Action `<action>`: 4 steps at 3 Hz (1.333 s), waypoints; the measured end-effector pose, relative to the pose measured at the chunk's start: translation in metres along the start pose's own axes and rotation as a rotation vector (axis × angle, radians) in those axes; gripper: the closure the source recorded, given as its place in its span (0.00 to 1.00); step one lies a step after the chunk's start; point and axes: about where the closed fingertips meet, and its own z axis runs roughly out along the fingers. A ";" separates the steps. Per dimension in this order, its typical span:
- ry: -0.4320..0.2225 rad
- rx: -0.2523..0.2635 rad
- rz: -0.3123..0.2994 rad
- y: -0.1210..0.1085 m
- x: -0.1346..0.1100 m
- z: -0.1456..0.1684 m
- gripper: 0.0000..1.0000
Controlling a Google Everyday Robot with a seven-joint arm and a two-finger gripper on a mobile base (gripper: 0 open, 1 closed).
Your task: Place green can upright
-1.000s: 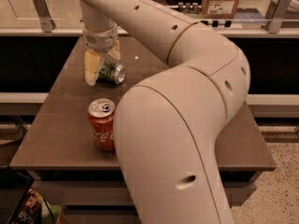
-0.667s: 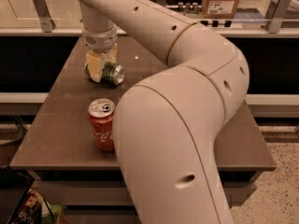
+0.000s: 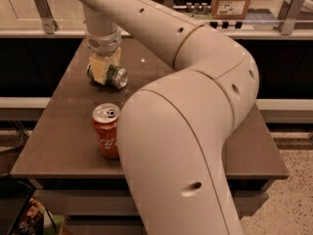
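The green can (image 3: 117,77) lies on its side toward the far left part of the dark table (image 3: 68,126), its silver end facing the camera and to the right, its long axis running back and to the left. The gripper (image 3: 104,72) hangs straight down from the wrist right over the can's middle, its pale pad covering the centre of the body, so that only the two ends of the can show on either side. Whether it is clamped on the can or merely set around it, I cannot tell from this angle.

An aluminium drink can is probably light if empty and noticeably heavier if full; nothing here shows which. The wall is thin and dents under a hard squeeze, and the printed skin is smooth and slippery, so a moderate, steady grip suits it better than a strong one. Lying down it rolls freely, which makes a push from one side risky. The best hold is across the mid-body, at right angles to the axis, where the cylinder is even and the weight balances for tipping it onto its base.

A red can (image 3: 106,131) stands upright nearer the camera, well apart from the green one, and leaves room for the turn.
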 end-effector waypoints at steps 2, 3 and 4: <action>-0.004 0.001 -0.001 0.000 -0.002 0.001 1.00; -0.067 0.003 -0.012 -0.001 0.003 -0.013 1.00; -0.155 -0.002 -0.023 -0.003 0.015 -0.033 1.00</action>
